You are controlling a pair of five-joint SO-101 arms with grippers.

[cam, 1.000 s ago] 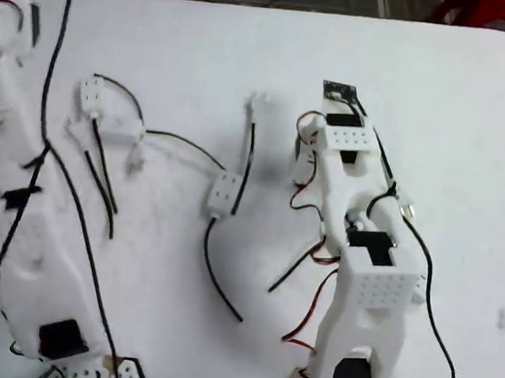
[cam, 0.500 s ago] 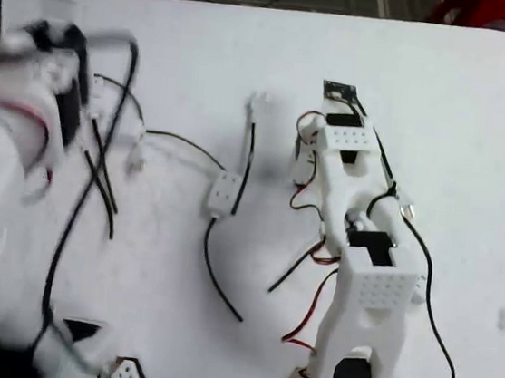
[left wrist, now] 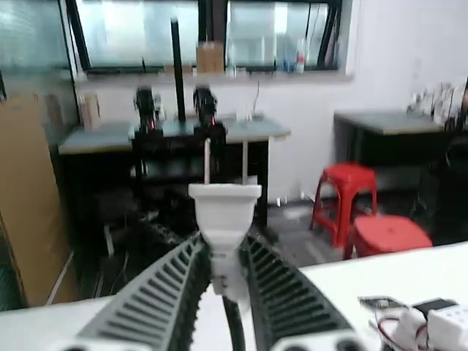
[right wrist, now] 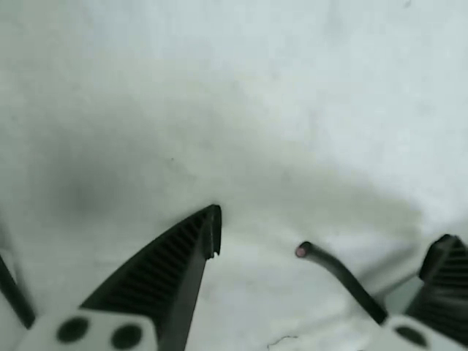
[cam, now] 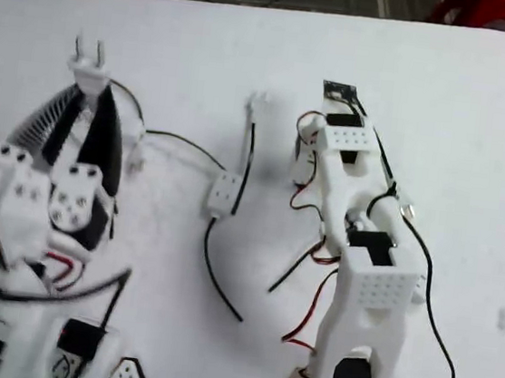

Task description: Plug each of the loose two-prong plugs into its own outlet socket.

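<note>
The left gripper (cam: 89, 88) is clamped on a white plug (cam: 88, 66). It holds the plug up on the far left side of the table (cam: 481, 106). The plug's two metal prongs (cam: 87, 45) point away, toward the far edge. In the left wrist view the two black fingers (left wrist: 172, 281) press on both sides of the plug (left wrist: 223, 212). The prongs (left wrist: 207, 162) stick straight up above them. A black wire hangs from the bottom of the plug, between the fingers. Two red stools (left wrist: 369, 212) stand in the room behind.

A white socket block (cam: 225, 192) lies flat near the middle of the table, to the right of the left arm. Black wires come out of its near end and its left side. Another small white piece (cam: 260, 106), which looks like a second plug, lies a bit farther back. A black wire runs from it toward the socket block.

The right arm sits folded on the right side of the table. The fingers of the right gripper (right wrist: 329, 234) are wide apart and hold nothing. They hang just over the white table. The end of a black wire (right wrist: 336, 278) lies between them.
</note>
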